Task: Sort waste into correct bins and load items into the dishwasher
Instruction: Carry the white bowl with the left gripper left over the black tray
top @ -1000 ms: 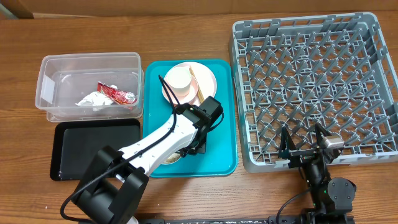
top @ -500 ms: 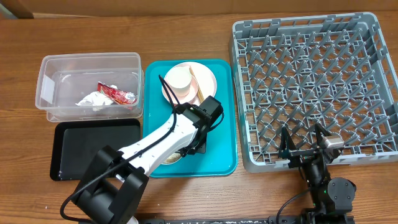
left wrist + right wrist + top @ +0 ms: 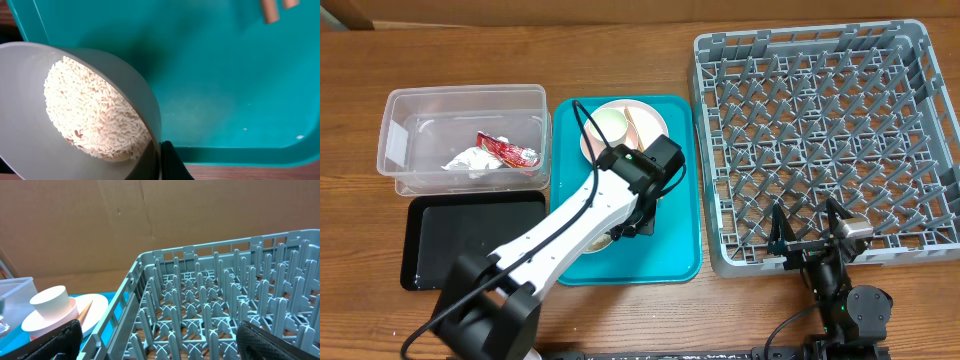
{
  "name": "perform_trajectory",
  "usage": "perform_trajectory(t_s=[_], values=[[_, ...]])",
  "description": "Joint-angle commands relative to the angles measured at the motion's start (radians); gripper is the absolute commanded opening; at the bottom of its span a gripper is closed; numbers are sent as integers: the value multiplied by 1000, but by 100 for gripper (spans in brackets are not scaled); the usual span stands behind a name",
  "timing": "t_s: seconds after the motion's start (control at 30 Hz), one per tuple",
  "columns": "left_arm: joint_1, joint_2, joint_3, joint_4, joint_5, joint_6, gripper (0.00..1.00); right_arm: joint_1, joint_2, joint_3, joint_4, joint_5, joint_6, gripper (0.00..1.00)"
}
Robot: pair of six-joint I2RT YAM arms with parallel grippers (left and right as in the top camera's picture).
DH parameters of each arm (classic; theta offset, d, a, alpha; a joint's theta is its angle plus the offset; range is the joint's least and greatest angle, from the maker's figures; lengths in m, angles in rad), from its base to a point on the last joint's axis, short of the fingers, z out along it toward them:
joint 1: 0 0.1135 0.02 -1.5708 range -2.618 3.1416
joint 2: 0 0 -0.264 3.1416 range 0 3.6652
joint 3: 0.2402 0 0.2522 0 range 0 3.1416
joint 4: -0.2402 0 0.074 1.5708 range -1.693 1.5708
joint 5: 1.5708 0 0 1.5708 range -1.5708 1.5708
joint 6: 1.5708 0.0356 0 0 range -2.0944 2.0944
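My left gripper (image 3: pixel 634 218) is shut on the rim of a small pale bowl (image 3: pixel 30 125) holding white rice (image 3: pixel 95 115), over the front of the teal tray (image 3: pixel 680 250); its fingertips (image 3: pixel 160 157) pinch the bowl wall. The bowl (image 3: pixel 601 241) peeks out beside the arm. A pink plate (image 3: pixel 655 128) at the tray's back carries a white cup (image 3: pixel 608 122) and chopsticks (image 3: pixel 632 127). The clear tub (image 3: pixel 410 115) holds the napkin (image 3: pixel 470 160) and the red wrapper (image 3: pixel 507 150). My right gripper (image 3: pixel 160 342) is open at the grey dish rack's (image 3: pixel 820 130) front edge.
The black tray (image 3: pixel 470 240) lies in front of the clear tub, left of the teal tray. The rack's upright pegs (image 3: pixel 225 295) fill the right wrist view, with the plate (image 3: pixel 95 307) and cup (image 3: pixel 50 302) beyond its left wall. Chopstick ends (image 3: pixel 270 10) show on the tray.
My left arm has lifted and shifted slightly toward the back of the tray with the rice bowl in its grip. The right arm has not moved.
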Motion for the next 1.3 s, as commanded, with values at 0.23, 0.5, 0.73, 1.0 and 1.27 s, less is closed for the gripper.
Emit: perform_trajectory(t_s=[0.23, 0.5, 0.73, 1.0, 1.27], values=[[162, -216, 36, 5, 161, 117, 4, -2, -9, -11, 5, 3, 1, 100], [470, -251, 35, -30, 527, 361, 4, -2, -9, -11, 5, 3, 2, 100], [666, -251, 35, -80, 643, 463, 4, -2, -9, -11, 5, 3, 2, 100], [826, -259, 35, -83, 643, 462, 4, -2, -9, -11, 5, 3, 2, 100], [985, -294, 34, -76, 642, 470, 4, -2, -9, -11, 5, 3, 2, 100]])
